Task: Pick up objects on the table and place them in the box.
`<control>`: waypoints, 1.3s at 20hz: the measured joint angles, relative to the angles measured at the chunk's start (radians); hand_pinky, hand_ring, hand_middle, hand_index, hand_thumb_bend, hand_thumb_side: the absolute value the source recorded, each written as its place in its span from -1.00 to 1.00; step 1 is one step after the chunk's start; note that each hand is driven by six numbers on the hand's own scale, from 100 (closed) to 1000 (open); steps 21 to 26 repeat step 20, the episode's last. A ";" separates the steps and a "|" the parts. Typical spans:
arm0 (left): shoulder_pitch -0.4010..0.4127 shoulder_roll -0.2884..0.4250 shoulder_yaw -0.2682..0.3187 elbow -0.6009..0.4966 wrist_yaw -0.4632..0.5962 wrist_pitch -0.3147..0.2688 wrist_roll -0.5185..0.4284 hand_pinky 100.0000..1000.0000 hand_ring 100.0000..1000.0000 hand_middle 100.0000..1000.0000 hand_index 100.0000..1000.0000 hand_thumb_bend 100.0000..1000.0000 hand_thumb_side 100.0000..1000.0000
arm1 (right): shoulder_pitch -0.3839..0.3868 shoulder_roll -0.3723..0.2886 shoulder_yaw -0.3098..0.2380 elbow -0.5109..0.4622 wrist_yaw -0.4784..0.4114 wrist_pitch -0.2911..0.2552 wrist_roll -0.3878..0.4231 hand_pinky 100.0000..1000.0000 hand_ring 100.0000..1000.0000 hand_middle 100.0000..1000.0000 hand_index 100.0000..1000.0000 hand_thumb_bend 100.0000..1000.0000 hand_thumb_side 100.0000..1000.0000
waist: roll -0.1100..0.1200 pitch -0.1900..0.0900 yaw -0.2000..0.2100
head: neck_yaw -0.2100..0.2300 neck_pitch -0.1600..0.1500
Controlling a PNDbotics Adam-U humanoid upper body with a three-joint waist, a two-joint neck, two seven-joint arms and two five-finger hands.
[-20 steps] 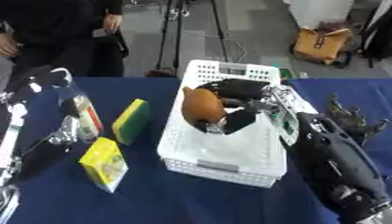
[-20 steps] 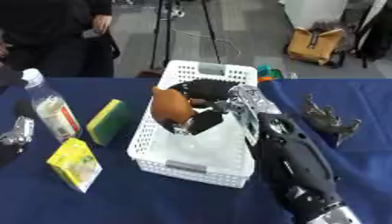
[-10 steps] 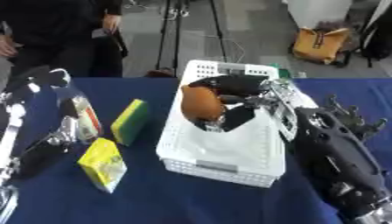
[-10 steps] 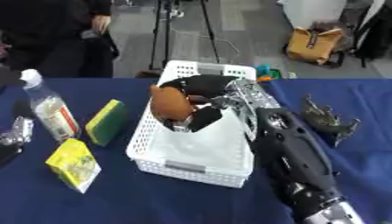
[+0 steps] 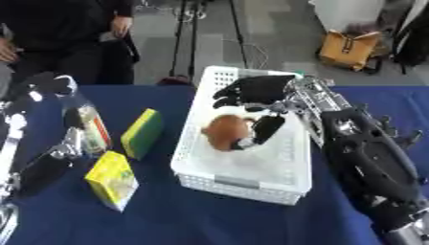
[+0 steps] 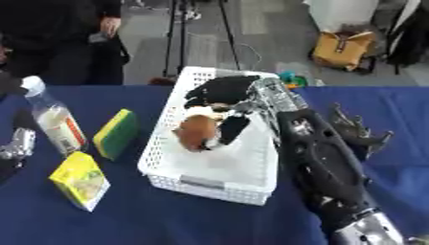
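A white slotted basket [image 5: 244,184] stands in the middle of the blue table. Inside it lies a round orange-brown object [image 5: 224,134]. My right hand [image 5: 254,89] hovers over the basket's far half, fingers spread straight above the object, thumb hanging down beside it. On the table's left are a green-and-yellow sponge [image 5: 141,133], a yellow box [image 5: 112,179] and a clear bottle [image 6: 53,123] with a white cap. My left hand [image 5: 43,87] shows dark at the far left beside the bottle, its forearm rising from the lower left corner.
A black pronged object [image 6: 357,132] lies on the table right of my right arm. A small teal and orange thing [image 6: 289,79] sits behind the basket. A person sits beyond the table's far edge, and a yellow bag is on the floor.
My right hand has uncurled from the orange-brown object, which has dropped from the hand down onto the basket floor. The camera has hardly moved.
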 measured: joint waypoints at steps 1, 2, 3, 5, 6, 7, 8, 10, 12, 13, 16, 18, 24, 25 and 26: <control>0.000 0.000 0.000 0.000 0.000 0.000 0.000 1.00 0.84 0.31 0.71 -1.00 0.10 | -0.002 0.000 -0.008 0.008 0.001 0.004 0.004 1.00 1.00 1.00 1.00 0.10 0.60 | 0.000 0.000 0.000 | -0.002 0.000; 0.000 0.000 0.000 0.000 0.000 0.000 0.000 1.00 0.84 0.31 0.71 -1.00 0.10 | -0.005 0.000 -0.014 0.014 0.000 0.009 0.009 1.00 1.00 1.00 1.00 0.10 0.62 | 0.000 0.000 0.001 | -0.004 0.000; 0.000 0.000 0.000 0.000 0.000 0.000 -0.001 1.00 0.84 0.31 0.71 -1.00 0.10 | -0.006 0.000 -0.019 0.016 -0.005 0.013 0.013 1.00 1.00 1.00 1.00 0.10 0.62 | 0.000 0.000 0.003 | -0.006 0.000; -0.001 0.000 0.000 0.000 0.000 0.000 -0.001 1.00 0.84 0.31 0.71 -1.00 0.11 | -0.015 0.000 -0.024 0.019 -0.022 0.022 0.022 1.00 1.00 1.00 1.00 0.09 0.62 | -0.001 0.000 0.004 | -0.007 0.000; -0.003 0.000 0.000 0.000 0.001 0.000 -0.001 1.00 0.83 0.31 0.71 -1.00 0.10 | -0.019 -0.001 -0.024 0.020 -0.032 0.025 0.025 1.00 1.00 1.00 1.00 0.07 0.64 | -0.001 0.000 0.004 | -0.008 0.000; -0.005 0.000 0.000 0.000 0.001 0.000 -0.001 1.00 0.83 0.31 0.71 -1.00 0.10 | -0.022 -0.001 -0.024 0.020 -0.041 0.028 0.028 1.00 1.00 1.00 1.00 0.07 0.64 | -0.001 0.000 0.004 | -0.008 0.000; -0.006 0.000 0.000 0.000 0.001 -0.001 -0.001 1.00 0.83 0.31 0.71 -1.00 0.10 | -0.025 -0.002 -0.024 0.020 -0.052 0.031 0.031 1.00 1.00 1.00 1.00 0.06 0.65 | -0.002 -0.001 0.004 | -0.008 0.000; -0.007 0.001 0.000 0.000 0.001 -0.002 -0.002 1.00 0.83 0.31 0.71 -1.00 0.10 | -0.028 -0.005 -0.023 0.020 -0.071 0.034 0.034 1.00 1.00 1.00 1.00 0.05 0.66 | -0.003 -0.001 0.003 | -0.008 -0.001; -0.007 0.001 0.000 0.000 0.001 -0.002 -0.002 1.00 0.83 0.31 0.71 -1.00 0.10 | -0.029 -0.008 -0.023 0.019 -0.088 0.036 0.036 1.00 1.00 1.00 1.00 0.01 0.74 | -0.003 -0.001 0.002 | -0.008 -0.001; -0.007 0.001 0.000 0.000 0.001 -0.002 -0.002 1.00 0.83 0.31 0.71 -1.00 0.10 | -0.029 -0.009 -0.023 0.016 -0.096 0.036 0.037 0.98 1.00 1.00 1.00 -0.10 0.66 | -0.003 -0.001 0.001 | -0.008 -0.001; -0.007 0.001 0.000 0.000 0.001 -0.002 -0.002 1.00 0.83 0.31 0.71 -1.00 0.10 | -0.025 -0.012 -0.023 -0.014 -0.140 0.030 0.030 0.96 1.00 1.00 1.00 -0.17 0.66 | 0.001 -0.001 0.000 | -0.007 -0.002; -0.006 0.001 0.000 0.000 0.001 -0.002 -0.001 1.00 0.83 0.31 0.71 -1.00 0.10 | -0.017 -0.026 -0.021 -0.057 -0.183 0.022 0.022 0.91 1.00 1.00 1.00 -0.52 0.66 | 0.002 -0.001 -0.002 | -0.004 -0.009; -0.003 0.001 0.001 0.000 0.001 -0.002 0.002 1.00 0.83 0.31 0.71 -1.00 0.10 | -0.004 -0.049 -0.013 -0.128 -0.240 0.007 0.007 0.85 1.00 1.00 1.00 -0.69 0.77 | 0.003 -0.001 -0.005 | 0.001 -0.010; -0.003 0.001 0.001 0.000 0.001 -0.002 0.002 1.00 0.83 0.31 0.71 -1.00 0.10 | -0.004 -0.049 -0.013 -0.128 -0.240 0.007 0.007 0.85 1.00 1.00 1.00 -0.69 0.77 | 0.003 -0.001 -0.005 | 0.001 -0.010; -0.003 0.001 0.001 0.000 0.001 -0.002 0.002 1.00 0.83 0.31 0.71 -1.00 0.10 | -0.004 -0.049 -0.013 -0.128 -0.240 0.007 0.007 0.85 1.00 1.00 1.00 -0.69 0.77 | 0.003 -0.001 -0.005 | 0.001 -0.010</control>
